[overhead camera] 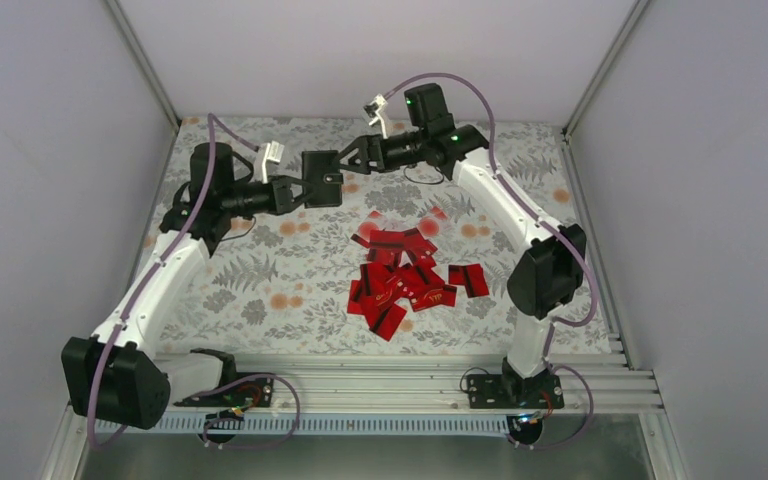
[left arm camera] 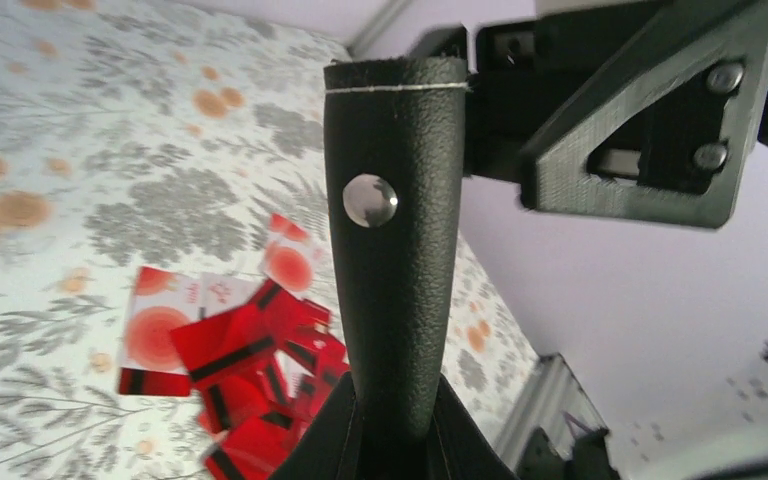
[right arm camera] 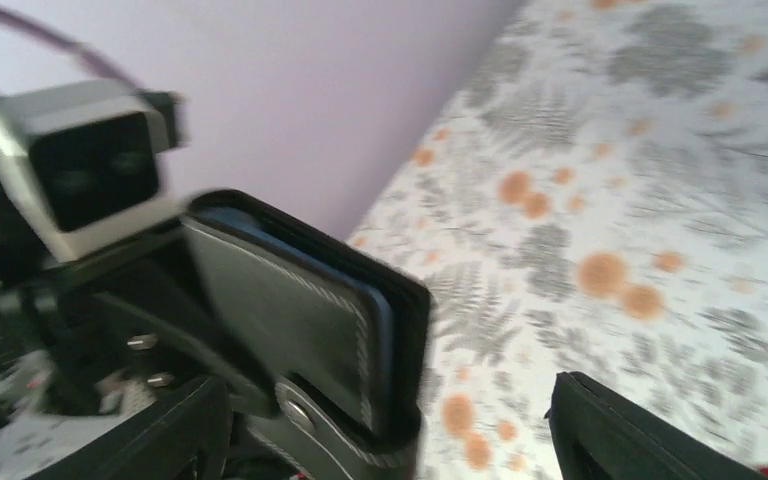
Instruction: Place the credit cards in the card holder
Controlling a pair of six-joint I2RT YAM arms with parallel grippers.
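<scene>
Seen from above, a small black grained folding card holder (overhead camera: 322, 178) is held in the air over the far part of a grey floral-print tablecloth (overhead camera: 260, 290), where two arms meet. The left gripper (overhead camera: 302, 190) reaches in from 8 o'clock. Its black fingers (left arm camera: 332, 440) are closed tight on the card holder's lower edge. In the left wrist view the holder stands upright and folded shut, a round silver snap stud (left arm camera: 370, 200) facing the camera. The right gripper (overhead camera: 346, 160) comes in from 3 o'clock. In its own wrist view the jaws stand wide apart, one finger beside the holder, the other well clear, gripping nothing. The flat red plastic credit cards (overhead camera: 405, 280), some with a black stripe, lie in a loose overlapping heap on the cloth at about 5 o'clock from the card holder. None can be seen inside it.

The step in hand appears to be opening the card holder while one gripper steadies it. To do this well, the left grip should be firm but on one cover only, so the fold can swing; whether it is cannot be told here. The right fingers would best close on the snap tab or the free cover's edge and pull gently to pop the stud, then fold the cover back until the inside faces up. Too hard a tug could twist the holder out of the left fingers
</scene>
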